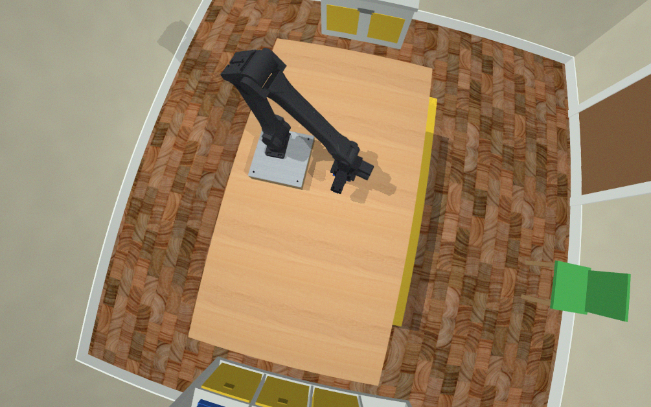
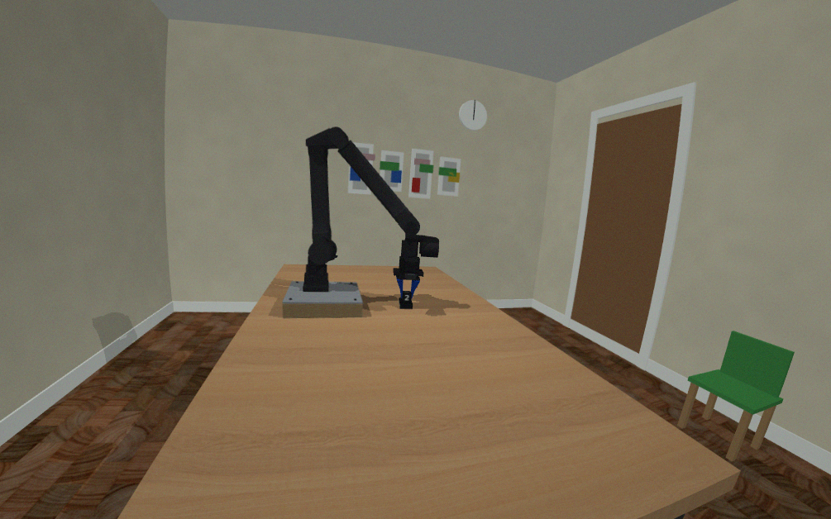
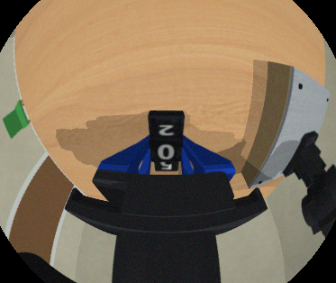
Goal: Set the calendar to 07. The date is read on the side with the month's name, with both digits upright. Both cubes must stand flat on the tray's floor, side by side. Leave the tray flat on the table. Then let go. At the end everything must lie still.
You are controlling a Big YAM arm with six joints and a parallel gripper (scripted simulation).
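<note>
My gripper [image 3: 166, 139] with blue fingers is shut on a small black calendar cube [image 3: 166, 141]. The cube sits low at the table top, right of the arm's base. In the wrist view the cube shows white digits, a 2 on one face and a 0 on the face nearer the camera. In the room view the cube [image 2: 407, 298] shows a 2 toward the camera, held by the gripper [image 2: 407, 292] pointing straight down. From above, the gripper [image 1: 339, 183] hides the cube. No tray and no second cube are in view.
The arm's grey base plate [image 1: 282, 161] stands close to the left of the gripper. A yellow strip [image 1: 416, 212] runs along the table's right edge. A green chair [image 2: 737, 380] stands on the floor at the right.
</note>
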